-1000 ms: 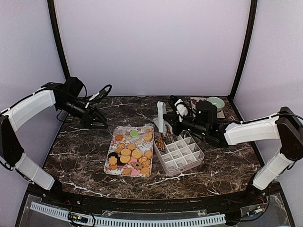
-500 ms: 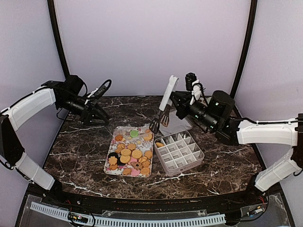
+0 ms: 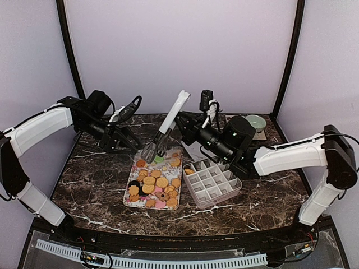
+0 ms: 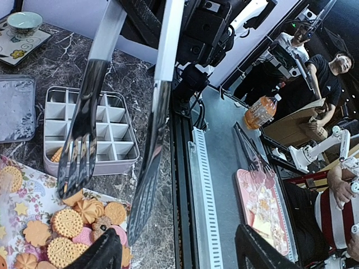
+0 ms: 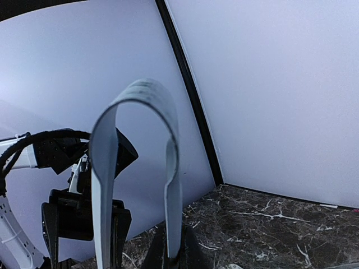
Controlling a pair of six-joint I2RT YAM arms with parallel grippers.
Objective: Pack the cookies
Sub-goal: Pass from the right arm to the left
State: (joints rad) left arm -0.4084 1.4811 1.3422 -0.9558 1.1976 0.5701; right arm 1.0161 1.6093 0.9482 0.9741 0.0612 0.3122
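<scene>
The cookies (image 3: 152,182) lie on a floral tray (image 3: 178,152); they are mostly tan or orange, with a few pink, green and dark ones. My right gripper (image 3: 180,122) is shut on metal tongs (image 3: 162,131), whose open tips hang over the tray's far end. In the right wrist view the tongs (image 5: 171,185) rise from the gripper (image 5: 171,255). One orange cookie (image 3: 189,171) sits in a corner cell of the divided box (image 3: 224,193). My left gripper (image 3: 128,144) is open and empty left of the tray. The left wrist view shows its fingers (image 4: 95,255), the tongs (image 4: 148,168) and the cookies (image 4: 67,221).
A green bowl (image 3: 256,121) sits on a patterned plate at the back right. A clear lid (image 4: 17,109) lies beyond the box. The enclosure walls and black corner posts stand behind the table.
My right arm lifted the tongs from the box's corner and swung them left over the cookie tray, leaving a cookie in the box. My left gripper moved right, toward the tray.
</scene>
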